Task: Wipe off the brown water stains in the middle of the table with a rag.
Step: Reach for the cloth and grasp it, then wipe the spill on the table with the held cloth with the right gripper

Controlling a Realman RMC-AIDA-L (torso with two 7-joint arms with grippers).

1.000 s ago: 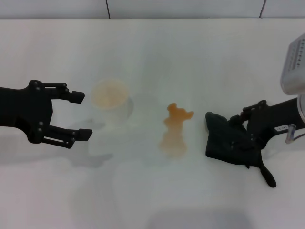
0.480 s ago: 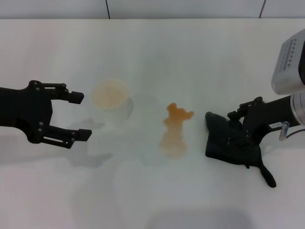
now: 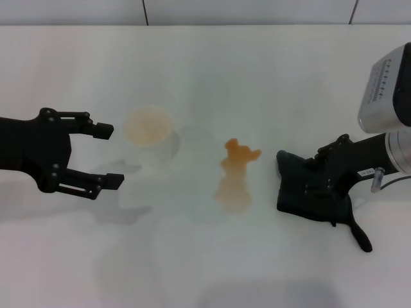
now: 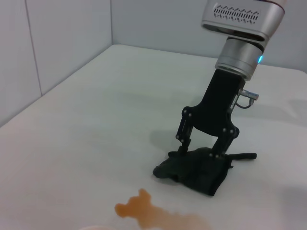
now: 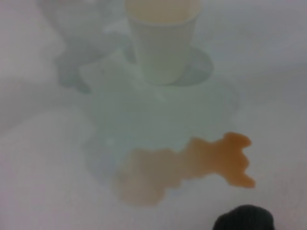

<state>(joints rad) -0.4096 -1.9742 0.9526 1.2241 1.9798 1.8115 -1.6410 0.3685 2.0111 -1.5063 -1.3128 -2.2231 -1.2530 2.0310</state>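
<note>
The brown water stains [image 3: 236, 174] lie mid-table [image 3: 212, 77], darker orange at the far end and paler near me. They also show in the left wrist view [image 4: 153, 213] and the right wrist view [image 5: 187, 166]. The near-black rag [image 3: 300, 188] lies to the right of the stains, its narrow tail trailing toward the front right. My right gripper [image 3: 319, 178] stands down on the rag [image 4: 196, 170], its fingers [image 4: 182, 143] spread and dug into the cloth. My left gripper [image 3: 110, 156] hovers open and empty at the left, beside the cup.
A white paper cup [image 3: 149, 133] with an orange-tinted rim stands left of the stains, close to my left gripper's fingertips; it also shows in the right wrist view [image 5: 163, 43]. A wet sheen spreads between the cup and the stains. A wall runs along the table's far edge.
My right arm's wrist has swung up and back over the rag while its fingers stay on the cloth. The rag, the stains and my left arm have not moved.
</note>
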